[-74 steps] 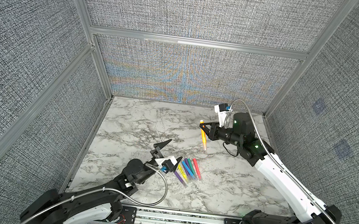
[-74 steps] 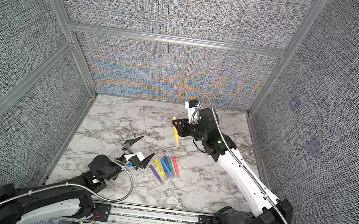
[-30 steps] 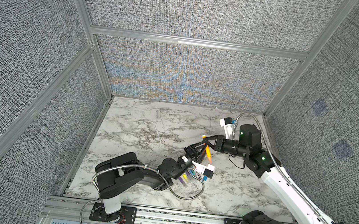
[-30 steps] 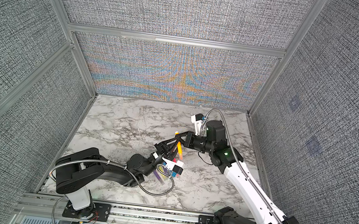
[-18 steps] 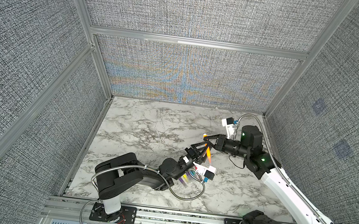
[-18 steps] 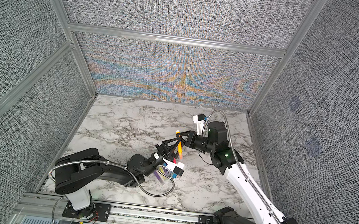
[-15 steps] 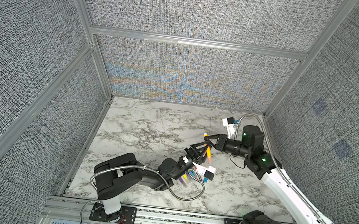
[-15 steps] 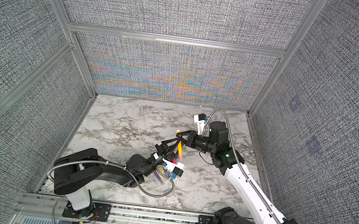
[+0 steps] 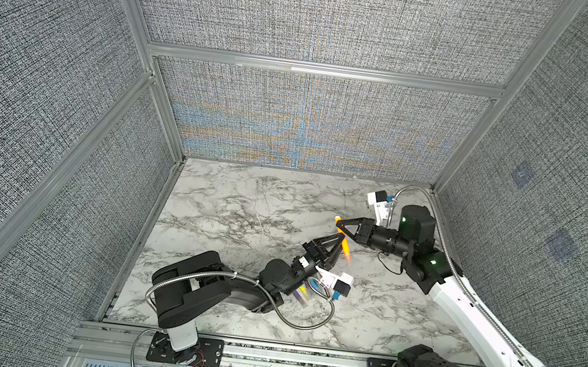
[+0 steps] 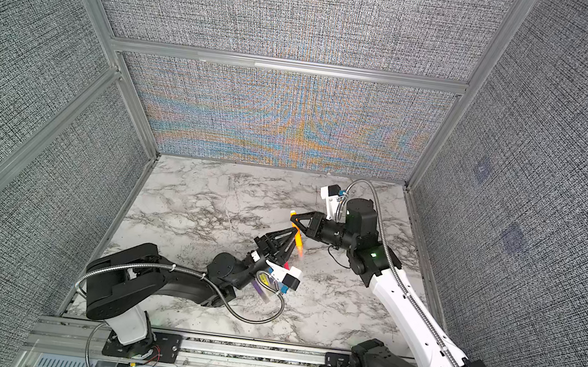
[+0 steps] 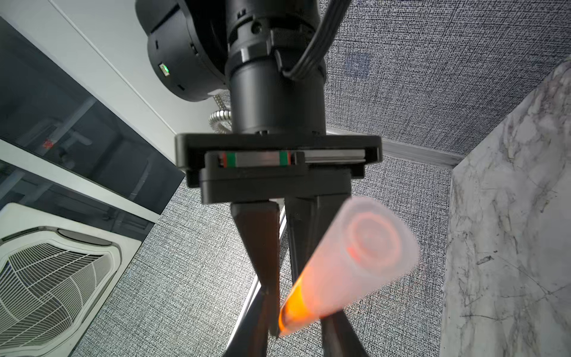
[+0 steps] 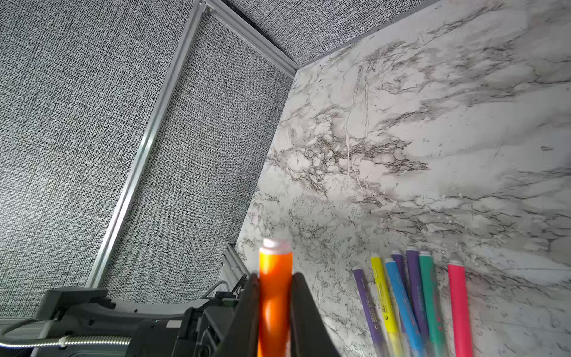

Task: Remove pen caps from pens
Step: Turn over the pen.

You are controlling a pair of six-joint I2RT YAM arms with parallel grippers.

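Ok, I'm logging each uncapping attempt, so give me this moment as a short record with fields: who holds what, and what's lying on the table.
right end effector: shut on the orange pen, gripping its barrel
left end effector: shut on the middle of the pen's barrel, short of the clear cap
cap state: on the pen, not yet pulled off
pen position: held in the air above the marble table
other pens: lying side by side on the table, untouched
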